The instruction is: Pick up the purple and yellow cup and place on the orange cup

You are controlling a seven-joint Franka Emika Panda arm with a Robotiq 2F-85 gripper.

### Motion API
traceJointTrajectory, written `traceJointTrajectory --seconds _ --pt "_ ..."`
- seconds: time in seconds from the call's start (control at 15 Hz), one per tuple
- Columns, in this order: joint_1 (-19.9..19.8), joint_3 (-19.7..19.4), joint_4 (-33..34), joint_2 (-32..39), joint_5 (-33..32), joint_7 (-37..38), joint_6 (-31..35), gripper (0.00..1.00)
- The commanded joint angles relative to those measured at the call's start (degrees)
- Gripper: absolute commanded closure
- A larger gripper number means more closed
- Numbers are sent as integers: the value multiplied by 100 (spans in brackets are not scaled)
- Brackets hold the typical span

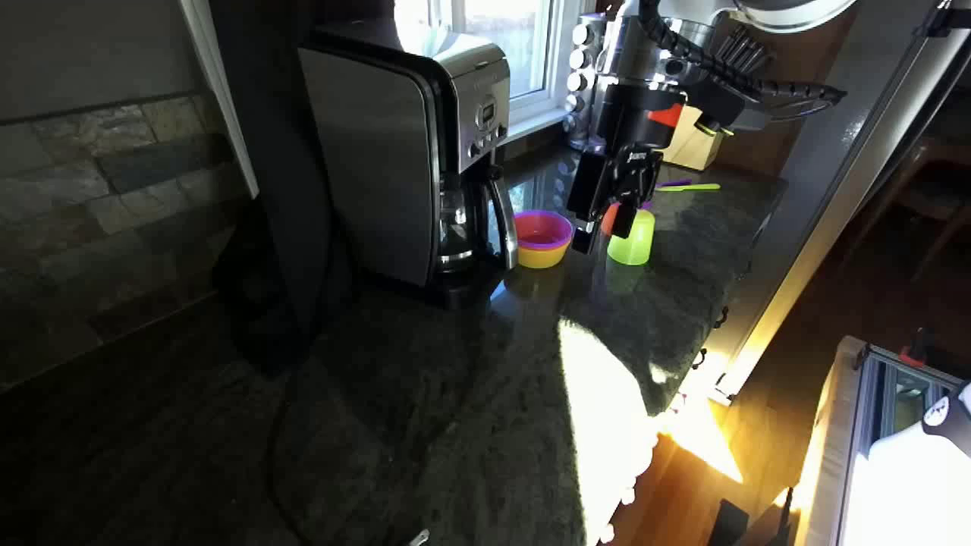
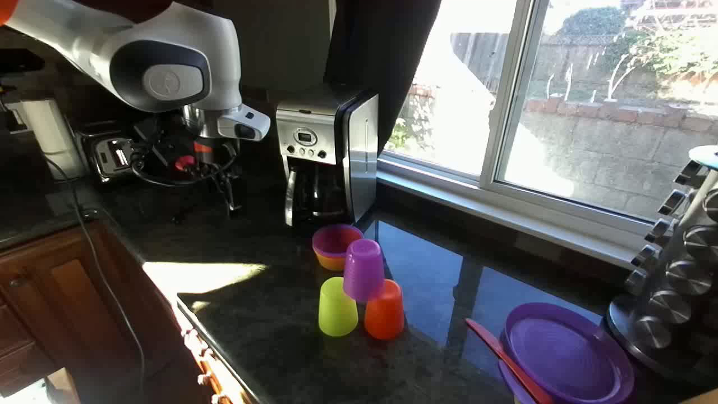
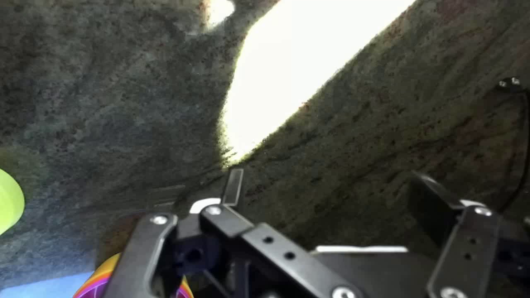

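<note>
In an exterior view the purple cup stands upside down, resting across the tops of the lime-yellow cup and the orange cup. In an exterior view the lime-yellow cup and orange cup are partly behind my gripper, and only a sliver of purple shows. In the wrist view my gripper is open with its fingers wide apart and bare countertop between them. An edge of the lime-yellow cup shows at the far left; the purple and orange cups are out of view there.
A pink bowl stacked on a yellow-orange bowl stands beside the coffee maker. Purple plates with a red knife lie near the spice rack. A toaster stands behind the arm. A cable crosses the counter.
</note>
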Motion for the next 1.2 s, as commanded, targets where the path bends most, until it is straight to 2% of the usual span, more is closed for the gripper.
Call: traceJointTrajectory --seconds 0.0,0.73,1.13 --pt "-40 36 8 -1 11 -10 -15 0" --pt "-40 36 8 -1 11 -10 -15 0" --pt "-683 30 -174 -325 -673 1296 253 0"
